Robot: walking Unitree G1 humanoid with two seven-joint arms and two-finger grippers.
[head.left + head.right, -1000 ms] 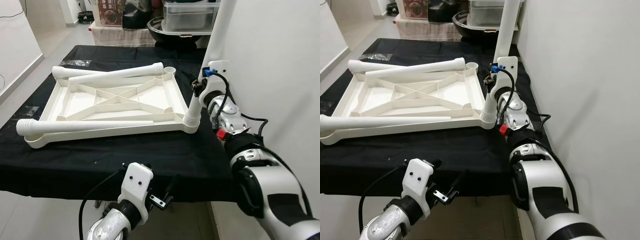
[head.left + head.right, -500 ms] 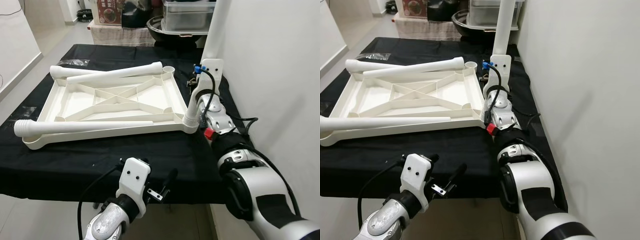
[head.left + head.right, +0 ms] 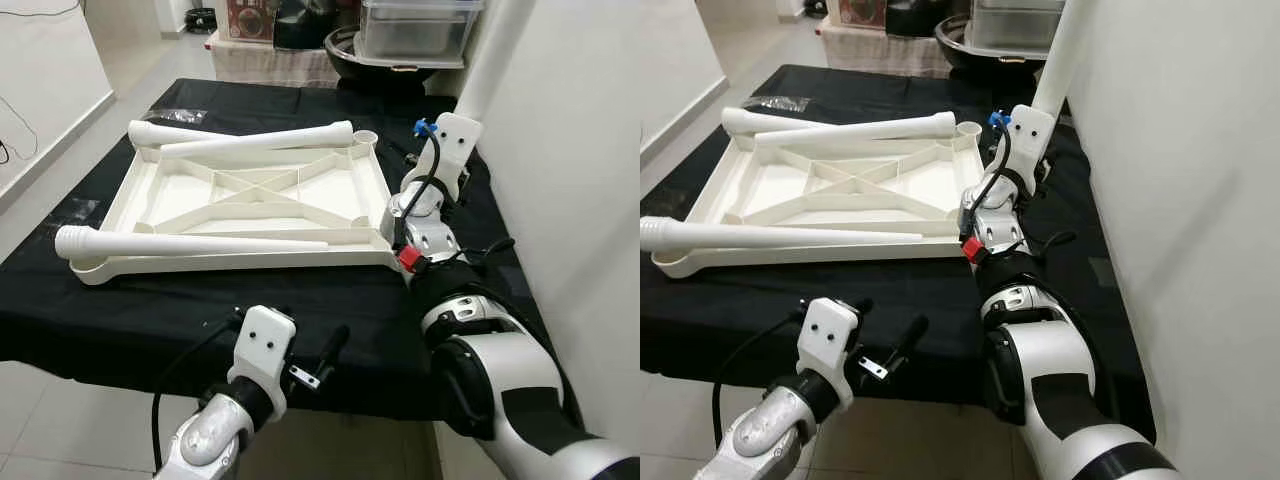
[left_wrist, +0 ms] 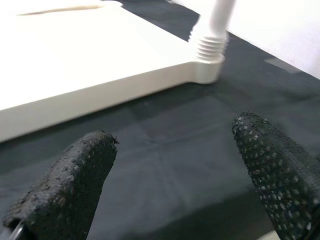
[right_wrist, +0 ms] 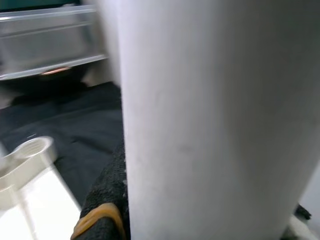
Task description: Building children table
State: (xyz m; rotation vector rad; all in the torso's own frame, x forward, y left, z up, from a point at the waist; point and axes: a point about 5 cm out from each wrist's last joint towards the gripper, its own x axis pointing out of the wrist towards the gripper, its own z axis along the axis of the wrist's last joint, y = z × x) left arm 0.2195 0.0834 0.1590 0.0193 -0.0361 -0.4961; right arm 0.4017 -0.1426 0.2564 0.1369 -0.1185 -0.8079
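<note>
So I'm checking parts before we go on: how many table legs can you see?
4. One stands upright in the near right corner socket, gripped by the right gripper. Three lie loose on the tabletop: two along the far edge, one along the near edge.

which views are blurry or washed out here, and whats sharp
Eye views: evenly lit and sharp, the table top and loose legs crisp on the black cloth. Left wrist view: the table top overexposed to flat white, left gripper fingers fairly sharp. Right wrist view: the held leg a close, out-of-focus white mass.
</note>
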